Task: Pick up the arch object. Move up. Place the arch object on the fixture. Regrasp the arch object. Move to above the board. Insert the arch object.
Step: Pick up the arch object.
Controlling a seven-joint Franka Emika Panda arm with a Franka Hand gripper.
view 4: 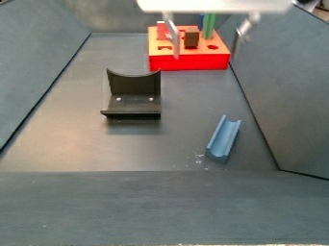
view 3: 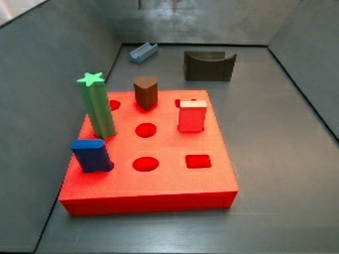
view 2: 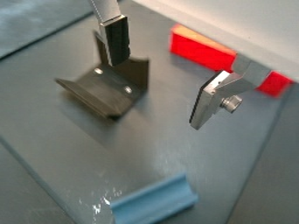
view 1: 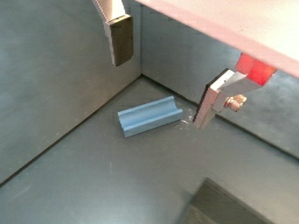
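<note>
The arch object (view 1: 149,117) is a grey-blue grooved block lying flat on the grey floor near a corner of the walls. It also shows in both side views (view 3: 143,51) (view 4: 225,135) and in a wrist view (view 2: 152,201). My gripper (view 1: 166,72) hangs open and empty above the floor, higher than the arch object, with nothing between the fingers (view 2: 114,39). The fixture (view 2: 107,86) is a dark block with a U-shaped notch, standing next to the arch object (view 4: 131,94) (view 3: 208,65). The red board (view 3: 153,159) lies apart from both.
On the board stand a green star-topped peg (view 3: 95,104), a brown peg (view 3: 146,93), a red peg (view 3: 191,114) and a blue cuboid (view 3: 90,155). Grey walls (view 4: 52,67) enclose the floor. The arch object lies close to one wall (view 4: 264,96).
</note>
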